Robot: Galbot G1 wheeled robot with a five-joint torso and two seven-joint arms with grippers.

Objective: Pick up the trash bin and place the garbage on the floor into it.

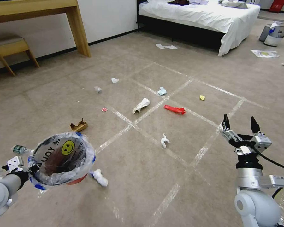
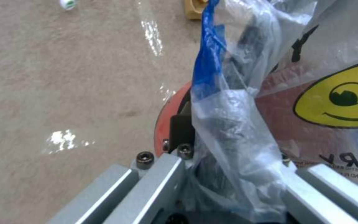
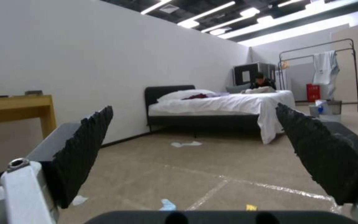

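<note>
The trash bin (image 1: 62, 159), small, round and red, lined with a clear bag bearing a yellow smiley face, hangs tilted above the floor (image 1: 186, 176) at near left. On the beige taped carpet lie the garbage: a white wad (image 1: 99, 177) just right of the bin, a crumpled tissue (image 1: 164, 140), a red wrapper (image 1: 174, 109), white paper (image 1: 141, 105), a light-blue wad (image 1: 162, 91), a yellow packet (image 1: 202, 97) and a brown scrap (image 1: 78, 125).

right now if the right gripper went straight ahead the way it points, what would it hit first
Nothing close: the right gripper is open, held above the floor, aimed level across the room. Between its fingers the way looks free up to the bed, though depth is hard to judge.
</note>
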